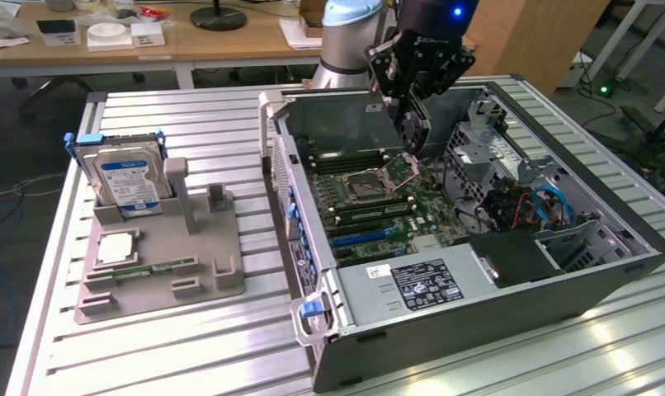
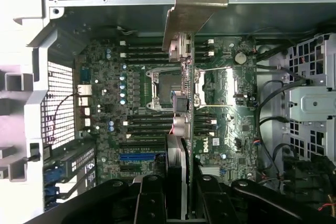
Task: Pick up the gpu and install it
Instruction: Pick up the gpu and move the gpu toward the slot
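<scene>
The gpu (image 1: 412, 130) hangs edge-down inside the open computer case (image 1: 310, 247), just above the motherboard (image 1: 377, 206) near the CPU socket. My gripper (image 1: 412, 101) is shut on its upper edge. In the wrist view the gpu (image 2: 179, 129) appears edge-on between the two black fingers (image 2: 149, 198), and its pale metal bracket (image 2: 195, 9) points toward the case's rear wall. The motherboard (image 2: 131, 129) lies below it, with a blue slot (image 2: 142, 157) and black slots to one side of the card.
A grey fixture (image 1: 162, 272) at the exterior view's left holds a silver hard drive with a blue label (image 1: 124, 177), a CPU (image 1: 118, 247) and a green memory stick (image 1: 157, 267). Inside the case are a power supply (image 1: 421, 285), a drive cage (image 1: 497, 140) and blue cables (image 1: 555, 206).
</scene>
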`<state>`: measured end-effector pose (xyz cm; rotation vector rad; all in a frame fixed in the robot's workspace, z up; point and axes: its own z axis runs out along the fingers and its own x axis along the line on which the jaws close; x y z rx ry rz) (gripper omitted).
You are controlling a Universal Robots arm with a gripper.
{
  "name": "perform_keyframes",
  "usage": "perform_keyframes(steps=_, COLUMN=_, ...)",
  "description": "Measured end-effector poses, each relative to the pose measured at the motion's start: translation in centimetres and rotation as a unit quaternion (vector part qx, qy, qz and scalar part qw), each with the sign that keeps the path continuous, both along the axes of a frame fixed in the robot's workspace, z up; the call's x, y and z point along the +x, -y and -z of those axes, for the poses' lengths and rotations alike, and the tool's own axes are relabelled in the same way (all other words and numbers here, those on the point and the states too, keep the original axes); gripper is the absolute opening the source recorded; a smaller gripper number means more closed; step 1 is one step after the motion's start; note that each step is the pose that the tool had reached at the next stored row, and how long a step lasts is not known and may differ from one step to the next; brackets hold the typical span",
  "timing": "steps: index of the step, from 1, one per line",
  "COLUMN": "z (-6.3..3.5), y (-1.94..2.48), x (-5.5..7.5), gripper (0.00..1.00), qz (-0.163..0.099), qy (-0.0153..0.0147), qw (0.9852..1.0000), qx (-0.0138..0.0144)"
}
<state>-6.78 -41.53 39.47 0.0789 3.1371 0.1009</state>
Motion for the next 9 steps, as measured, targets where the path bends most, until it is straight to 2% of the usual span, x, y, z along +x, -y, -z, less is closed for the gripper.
perform_keyframes(steps=9, z=0.02, y=0.01, x=1.8, gripper=0.27, qz=0.0, qy=0.0, qw=1.0, qx=0.0)
